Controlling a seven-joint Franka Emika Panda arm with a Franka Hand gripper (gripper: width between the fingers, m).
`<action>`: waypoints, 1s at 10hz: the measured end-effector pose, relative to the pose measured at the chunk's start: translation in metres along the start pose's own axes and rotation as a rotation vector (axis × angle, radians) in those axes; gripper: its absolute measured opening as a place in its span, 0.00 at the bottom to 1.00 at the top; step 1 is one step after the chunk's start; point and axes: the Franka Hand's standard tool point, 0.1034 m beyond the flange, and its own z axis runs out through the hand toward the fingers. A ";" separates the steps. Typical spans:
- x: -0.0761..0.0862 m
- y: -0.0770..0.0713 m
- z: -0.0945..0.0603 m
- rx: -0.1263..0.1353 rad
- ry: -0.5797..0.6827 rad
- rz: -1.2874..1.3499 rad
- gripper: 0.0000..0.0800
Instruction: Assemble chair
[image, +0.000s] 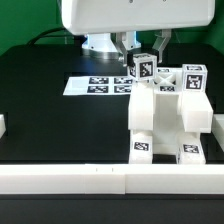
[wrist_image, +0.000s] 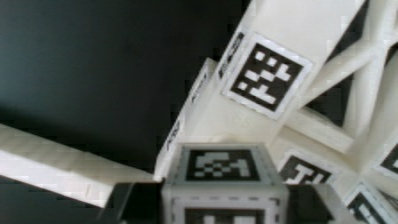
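The partly built chair (image: 165, 115) stands at the exterior view's right, a blocky white body with square tags on its two front feet (image: 141, 150). My gripper (image: 141, 55) hangs just above its back left corner, shut on a small white tagged part (image: 143, 68). In the wrist view the dark fingers (wrist_image: 134, 198) press both sides of that tagged part (wrist_image: 217, 175), and the gripper (wrist_image: 221, 200) sits over the chair's white struts (wrist_image: 338, 100) and a tagged face (wrist_image: 267, 75). More tagged chair pieces (image: 192, 78) show behind the body.
The marker board (image: 97, 86) lies flat behind and to the left of the chair. A white rail (image: 100, 178) runs along the table's front edge, seen also in the wrist view as a white rail (wrist_image: 54, 160). A small white piece (image: 2, 125) sits at the left edge.
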 end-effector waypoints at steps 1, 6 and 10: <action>0.000 0.000 0.000 0.000 0.000 0.000 0.36; -0.009 -0.008 0.005 0.009 -0.019 -0.004 0.36; -0.007 -0.003 0.009 0.005 -0.021 -0.002 0.36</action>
